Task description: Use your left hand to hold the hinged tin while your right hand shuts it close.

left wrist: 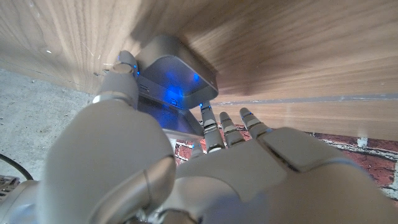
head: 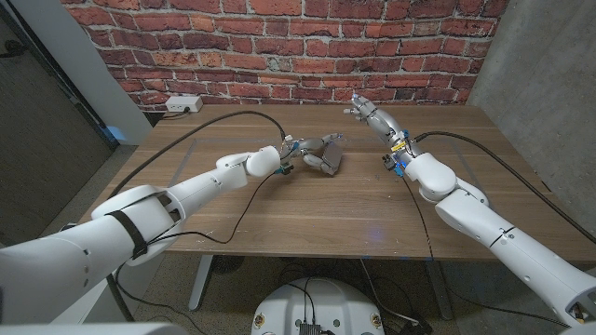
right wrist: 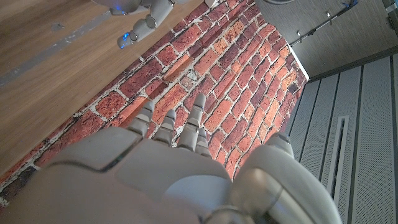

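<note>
Left hand (head: pixel 300 152) holds the tin (head: pixel 328 154); right hand (head: pixel 374 116) raised, spread, empty.
The lid looks open; a hard push could slide the tin from the fingers.

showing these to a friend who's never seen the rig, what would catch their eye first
First, the two white arms reaching in over the wooden table, with the red brick wall behind it. Next, near the table's middle, the left robot hand holds the hinged tin, whose metal glows blue in the left wrist view. The right robot hand is raised toward the table's far edge, fingers apart, holding nothing.
</note>
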`<state>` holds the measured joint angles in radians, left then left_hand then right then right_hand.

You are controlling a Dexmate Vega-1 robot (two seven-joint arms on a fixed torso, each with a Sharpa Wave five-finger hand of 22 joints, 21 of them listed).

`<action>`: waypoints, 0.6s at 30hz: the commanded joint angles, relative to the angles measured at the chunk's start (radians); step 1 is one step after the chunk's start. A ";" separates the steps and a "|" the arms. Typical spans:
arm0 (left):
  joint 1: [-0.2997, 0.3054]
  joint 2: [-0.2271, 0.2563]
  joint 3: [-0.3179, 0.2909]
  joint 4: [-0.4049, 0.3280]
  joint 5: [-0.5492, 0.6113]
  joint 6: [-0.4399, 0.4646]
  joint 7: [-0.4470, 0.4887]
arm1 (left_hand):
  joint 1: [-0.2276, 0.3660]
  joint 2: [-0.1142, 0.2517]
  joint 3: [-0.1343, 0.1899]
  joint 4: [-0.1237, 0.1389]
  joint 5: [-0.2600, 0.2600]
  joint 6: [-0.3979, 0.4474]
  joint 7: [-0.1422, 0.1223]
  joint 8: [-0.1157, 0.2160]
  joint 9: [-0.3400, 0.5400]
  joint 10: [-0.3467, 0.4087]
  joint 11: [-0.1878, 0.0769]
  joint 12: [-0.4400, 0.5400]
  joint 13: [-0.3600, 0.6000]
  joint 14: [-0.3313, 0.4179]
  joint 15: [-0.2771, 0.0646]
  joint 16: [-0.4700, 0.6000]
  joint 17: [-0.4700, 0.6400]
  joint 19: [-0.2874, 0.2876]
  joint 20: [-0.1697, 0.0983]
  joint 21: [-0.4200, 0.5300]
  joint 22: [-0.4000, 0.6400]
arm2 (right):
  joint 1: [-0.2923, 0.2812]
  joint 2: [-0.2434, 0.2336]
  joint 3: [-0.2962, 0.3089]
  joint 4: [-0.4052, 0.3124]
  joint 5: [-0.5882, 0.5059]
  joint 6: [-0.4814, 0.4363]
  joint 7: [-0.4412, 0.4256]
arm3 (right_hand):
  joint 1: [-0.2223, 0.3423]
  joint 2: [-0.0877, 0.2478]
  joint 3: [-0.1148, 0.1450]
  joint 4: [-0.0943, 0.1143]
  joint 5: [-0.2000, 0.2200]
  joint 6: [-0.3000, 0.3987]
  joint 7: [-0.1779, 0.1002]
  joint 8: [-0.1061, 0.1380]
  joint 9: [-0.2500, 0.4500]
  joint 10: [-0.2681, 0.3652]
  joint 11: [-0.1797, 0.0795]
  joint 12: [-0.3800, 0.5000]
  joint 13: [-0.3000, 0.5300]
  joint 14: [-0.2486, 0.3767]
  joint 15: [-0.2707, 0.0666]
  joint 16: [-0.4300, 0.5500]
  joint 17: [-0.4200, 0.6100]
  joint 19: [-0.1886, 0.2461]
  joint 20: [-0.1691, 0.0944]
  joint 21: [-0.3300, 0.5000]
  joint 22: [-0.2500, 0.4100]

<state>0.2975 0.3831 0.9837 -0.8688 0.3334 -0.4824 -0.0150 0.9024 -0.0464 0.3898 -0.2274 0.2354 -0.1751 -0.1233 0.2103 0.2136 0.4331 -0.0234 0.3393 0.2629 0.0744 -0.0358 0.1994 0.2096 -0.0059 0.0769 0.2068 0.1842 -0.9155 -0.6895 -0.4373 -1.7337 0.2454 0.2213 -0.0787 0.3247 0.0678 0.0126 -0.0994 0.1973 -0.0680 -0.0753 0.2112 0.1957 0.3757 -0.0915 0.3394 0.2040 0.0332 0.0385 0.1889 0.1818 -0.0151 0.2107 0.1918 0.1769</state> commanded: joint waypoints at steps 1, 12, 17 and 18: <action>0.004 0.008 0.008 -0.009 0.027 0.019 0.006 | 0.078 0.080 0.097 0.089 -0.003 -0.280 -0.004 0.003 0.001 0.194 -0.197 0.005 0.002 -0.004 -0.121 -0.003 0.003 -0.008 0.000 -0.003 0.001 | 0.005 0.006 -0.008 0.007 0.003 0.002 0.004 | 0.005 -0.007 -0.006 -0.006 0.002 0.006 0.002 0.003 0.001 -0.001 0.005 0.003 0.003 -0.001 -0.009 0.003 0.003 0.002 0.001 0.002 0.002; 0.007 0.012 0.012 -0.016 0.037 0.023 0.007 | 0.079 0.081 0.099 0.089 -0.005 -0.279 -0.010 0.003 -0.001 0.195 -0.197 0.003 0.002 -0.004 -0.121 -0.001 0.003 -0.009 -0.002 -0.003 0.001 | 0.009 0.005 -0.008 0.008 0.006 0.003 0.011 | 0.006 -0.006 -0.006 -0.006 0.002 0.005 0.003 0.002 0.000 -0.003 0.008 0.001 0.002 -0.001 -0.010 0.003 0.003 0.001 0.000 0.002 0.002; 0.004 0.010 0.015 -0.008 0.032 0.016 -0.006 | 0.079 0.081 0.100 0.089 -0.006 -0.281 -0.011 0.001 -0.002 0.195 -0.197 0.002 0.002 -0.006 -0.120 -0.001 0.003 -0.010 -0.003 -0.003 0.001 | 0.009 0.005 -0.008 0.008 0.009 0.002 0.011 | 0.005 -0.006 -0.006 -0.006 0.002 0.005 0.003 0.002 0.000 -0.003 0.009 0.000 0.002 -0.002 -0.011 0.002 0.003 0.001 -0.001 0.001 0.002; 0.005 0.013 0.017 -0.013 0.039 0.016 -0.002 | 0.079 0.081 0.100 0.089 -0.007 -0.280 -0.011 0.002 -0.002 0.194 -0.197 0.002 0.002 -0.006 -0.120 -0.001 0.003 -0.010 -0.003 -0.003 0.001 | 0.008 0.005 -0.007 0.007 0.008 0.001 0.010 | 0.005 -0.006 -0.006 -0.006 0.002 0.005 0.004 0.002 0.000 -0.003 0.011 0.000 0.002 -0.002 -0.011 0.003 0.003 0.001 -0.001 0.001 0.002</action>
<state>0.3028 0.3925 0.9928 -0.8816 0.3625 -0.4636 -0.0087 0.9027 -0.0465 0.3941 -0.2316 0.2282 -0.1714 -0.1269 0.2103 0.2090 0.4274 -0.0292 0.3366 0.2626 0.0746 -0.0358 0.1995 0.2096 -0.0113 0.0715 0.2028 0.1841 -0.9090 -0.6850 -0.4444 -1.7272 0.2499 0.2216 -0.0709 0.3247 0.0677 0.0070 -0.1049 0.1973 -0.0680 -0.0753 0.2112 0.1957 0.3717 -0.0877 0.3394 0.2040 0.0304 0.0358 0.1888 0.1818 -0.0151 0.2107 0.1918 0.1770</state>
